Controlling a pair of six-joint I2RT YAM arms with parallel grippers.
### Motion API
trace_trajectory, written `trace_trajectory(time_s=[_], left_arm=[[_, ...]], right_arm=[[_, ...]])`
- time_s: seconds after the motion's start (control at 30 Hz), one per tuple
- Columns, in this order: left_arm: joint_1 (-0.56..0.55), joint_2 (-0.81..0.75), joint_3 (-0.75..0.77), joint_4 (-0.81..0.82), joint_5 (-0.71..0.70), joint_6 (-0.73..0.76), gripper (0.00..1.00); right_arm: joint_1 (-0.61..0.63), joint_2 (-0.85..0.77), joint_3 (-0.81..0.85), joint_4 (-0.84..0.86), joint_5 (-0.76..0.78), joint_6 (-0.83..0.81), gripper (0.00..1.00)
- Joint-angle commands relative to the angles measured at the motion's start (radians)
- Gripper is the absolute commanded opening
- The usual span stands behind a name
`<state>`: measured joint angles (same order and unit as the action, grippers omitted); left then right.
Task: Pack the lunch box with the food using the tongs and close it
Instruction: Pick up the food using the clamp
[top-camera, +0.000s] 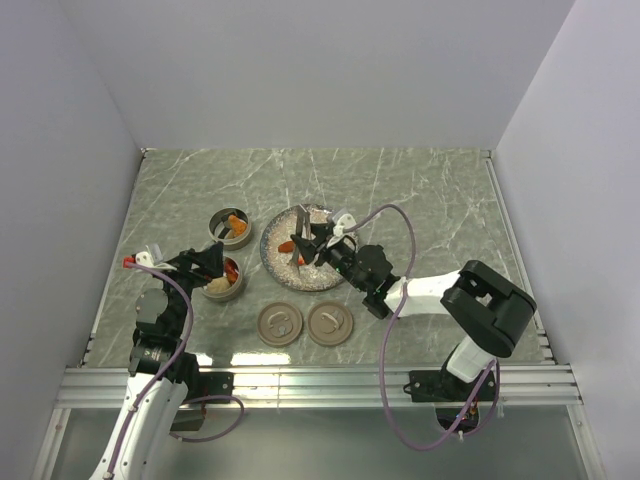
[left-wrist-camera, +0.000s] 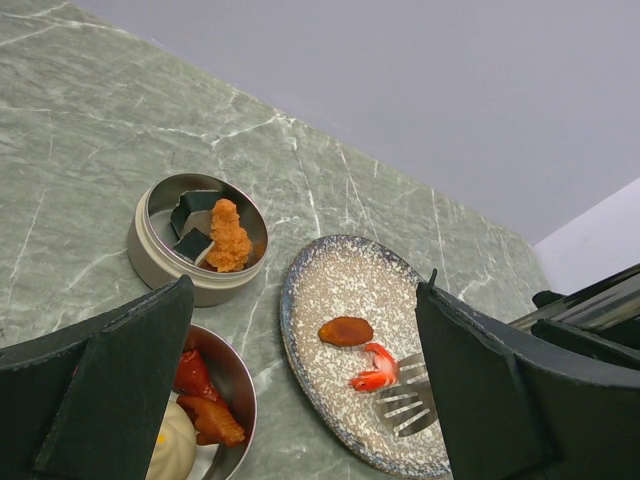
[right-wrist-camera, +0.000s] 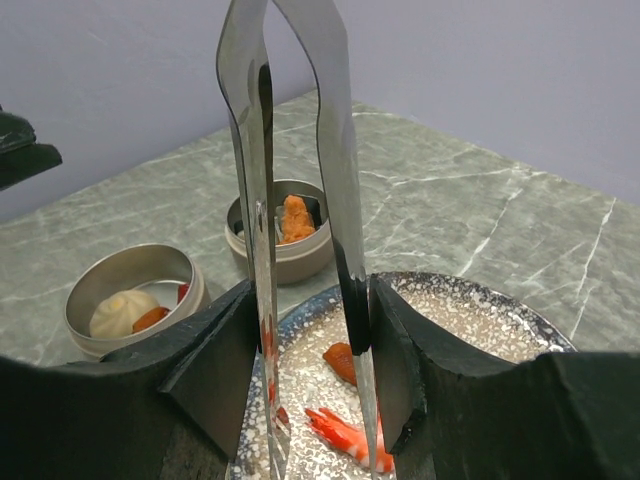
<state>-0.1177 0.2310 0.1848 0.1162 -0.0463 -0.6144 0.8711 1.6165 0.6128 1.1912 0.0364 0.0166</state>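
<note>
Left gripper (top-camera: 208, 263): jaws wide, empty, above the near tin (left-wrist-camera: 238, 380).
Far tin (left-wrist-camera: 150, 245): holds an orange piece (left-wrist-camera: 230, 240).
Plate (left-wrist-camera: 340, 285): carries a brown piece (left-wrist-camera: 345, 331) and a shrimp (left-wrist-camera: 375, 367).
Tongs (right-wrist-camera: 338, 180): tips low over the plate, beside the shrimp.
Right gripper (top-camera: 322, 243): jaws half-closed, clamping the tongs' arms.
Advice: centre one piece between the tips, squeeze gently, lift straight.

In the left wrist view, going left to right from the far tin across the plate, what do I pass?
far tin with the orange fried piece → brown oval piece → red shrimp → slotted tip of the tongs. The near tin sits apart from the far one, so I skip it.
</note>
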Motion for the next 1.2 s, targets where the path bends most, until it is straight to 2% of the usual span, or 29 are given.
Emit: trace_trajectory(time_s=[0.0, 0.43, 0.7, 1.03, 1.17], left_arm=[[0.000, -0.005, -0.002, 0.046, 0.017, 0.001, 1.00], [0.000, 0.002, 0.001, 0.051, 0.019, 0.002, 0.99], [0.000, 0.004, 0.001, 0.053, 0.020, 0.004, 1.00], [0.000, 0.011, 0.002, 0.057, 0.022, 0.005, 0.99], [0.000, 0.010, 0.002, 0.056, 0.020, 0.005, 0.99]], right_arm=[[0.006, -0.017, 0.019, 0.042, -0.033, -0.059, 0.53], [-0.015, 0.063, 0.111, 0.031, -0.230, -0.116, 0.53], [-0.083, 0.114, 0.145, 0.050, -0.395, -0.067, 0.53], [-0.121, 0.138, 0.182, -0.027, -0.481, -0.052, 0.52], [-0.121, 0.126, 0.170, -0.065, -0.478, -0.069, 0.46]])
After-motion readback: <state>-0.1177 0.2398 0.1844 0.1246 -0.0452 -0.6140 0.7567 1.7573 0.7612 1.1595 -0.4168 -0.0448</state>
